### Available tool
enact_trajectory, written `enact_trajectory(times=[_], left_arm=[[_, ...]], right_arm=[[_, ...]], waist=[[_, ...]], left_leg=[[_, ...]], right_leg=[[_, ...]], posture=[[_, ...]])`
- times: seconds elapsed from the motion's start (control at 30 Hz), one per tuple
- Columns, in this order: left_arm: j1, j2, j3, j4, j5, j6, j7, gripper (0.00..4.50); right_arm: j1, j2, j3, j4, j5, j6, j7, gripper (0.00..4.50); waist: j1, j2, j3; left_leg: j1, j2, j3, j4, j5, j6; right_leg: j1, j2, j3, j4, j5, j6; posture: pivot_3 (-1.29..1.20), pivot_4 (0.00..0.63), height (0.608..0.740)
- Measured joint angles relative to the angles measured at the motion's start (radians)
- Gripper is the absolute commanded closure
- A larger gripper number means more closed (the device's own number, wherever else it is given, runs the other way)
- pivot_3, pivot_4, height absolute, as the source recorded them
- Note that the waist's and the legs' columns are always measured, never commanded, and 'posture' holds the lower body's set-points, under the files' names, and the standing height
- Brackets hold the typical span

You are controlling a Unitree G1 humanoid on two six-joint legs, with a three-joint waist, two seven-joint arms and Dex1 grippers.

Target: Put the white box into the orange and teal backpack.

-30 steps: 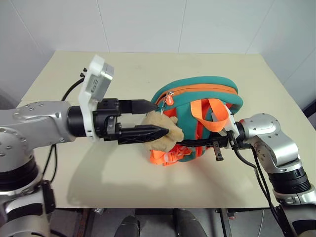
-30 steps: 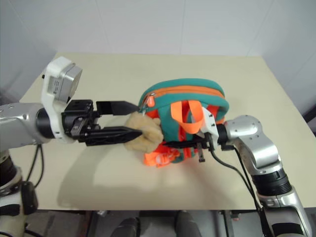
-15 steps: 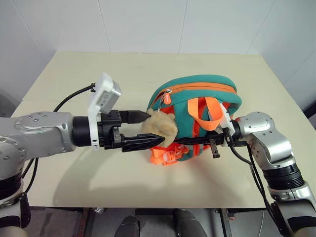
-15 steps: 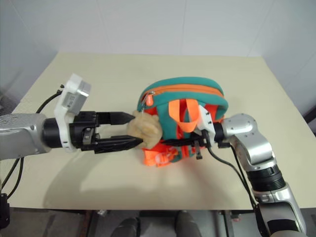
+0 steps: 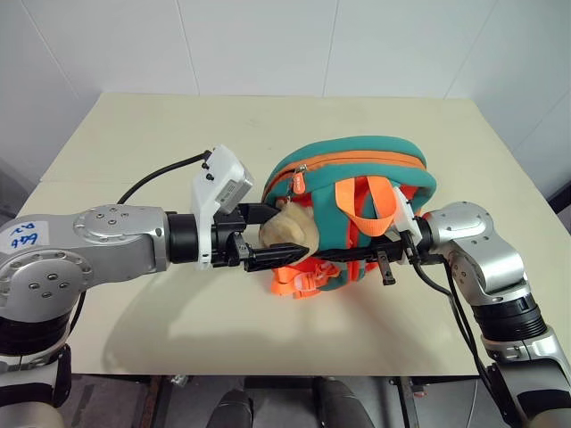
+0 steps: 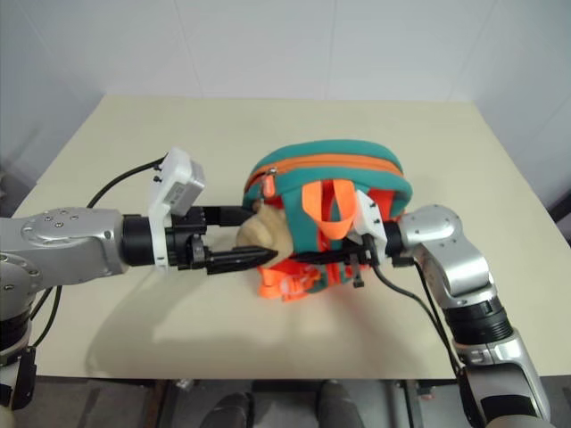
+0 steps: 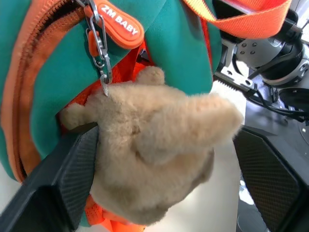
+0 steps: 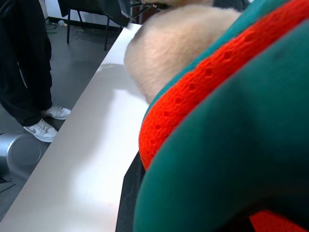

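While the orange and teal backpack [image 5: 357, 209] stands upright near the middle of the cream desk [image 5: 134, 143], both arms reach in at it from opposite sides. The left claw [image 5: 284, 239] points level across the desk toward the pack's lower side, its two black fingers [image 7: 72, 169] apart and set on either side of the tan plush ball [image 5: 290, 227]. In the left wrist view one finger pad touches the plush on its one side, while the other finger [image 7: 268, 169] stands just clear of the fluffy edge on the other side, so the fingers bracket the plush without yet pinching it. The plush ball hangs from a metal clip [image 7: 102, 65] under an orange rubber tag [image 7: 118, 24] lettered "ZM BABY", beside the pack's orange zip trim [image 5: 352, 165].

The right claw [image 5: 357, 253] comes in from the other side, low against the pack's orange straps [image 5: 370, 201]; its fingers lie together, but the fabric hides whether a strap or part of the pack is caught between them. The right wrist view looks close along teal shell and orange mesh [image 8: 203, 82], with the plush beyond it and the desk's pale edge [image 8: 72, 169] running away.

Past that desk edge a person's dark trouser legs and white shoes [image 8: 46, 123] stand on the grey floor [image 8: 72, 63]. A tangle of orange buckled webbing [image 5: 299, 278] lies on the desk at the pack's foot.
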Motion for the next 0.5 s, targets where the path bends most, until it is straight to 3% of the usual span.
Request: enact_trajectory(times=[0.33, 0.37, 0.5], left_arm=[[-0.027, 0.013, 0.011, 0.040, -0.004, 0.015, -0.026, 4.07], [-0.030, 0.021, 0.019, 0.048, -0.005, 0.015, -0.041, 4.24], [-0.042, 0.055, 0.045, 0.086, -0.007, 0.016, -0.133, 4.25]], right_arm=[[0.000, 0.000, 0.000, 0.007, 0.000, -0.015, 0.003, 4.03], [0.000, 0.000, 0.000, 0.007, 0.000, -0.015, 0.003, 4.03], [0.000, 0.001, 0.000, 0.007, 0.001, -0.016, 0.002, 4.03]], waist=[[-0.001, 0.000, 0.000], [-0.001, 0.000, 0.000], [-0.002, 0.000, 0.000]], left_leg=[[0.000, 0.000, 0.000, 0.000, 0.000, 0.000], [0.000, 0.000, 0.000, -0.001, 0.000, 0.000], [0.000, 0.000, 0.001, -0.001, 0.000, 0.000]], right_leg=[[0.000, 0.000, 0.000, 0.000, 0.000, 0.000], [0.000, 0.000, 0.000, 0.000, 0.000, 0.000], [-0.001, 0.000, 0.000, -0.001, 0.000, 0.000]], posture=[[0.00, 0.150, 0.740], [0.00, 0.150, 0.740], [0.00, 0.150, 0.740]])
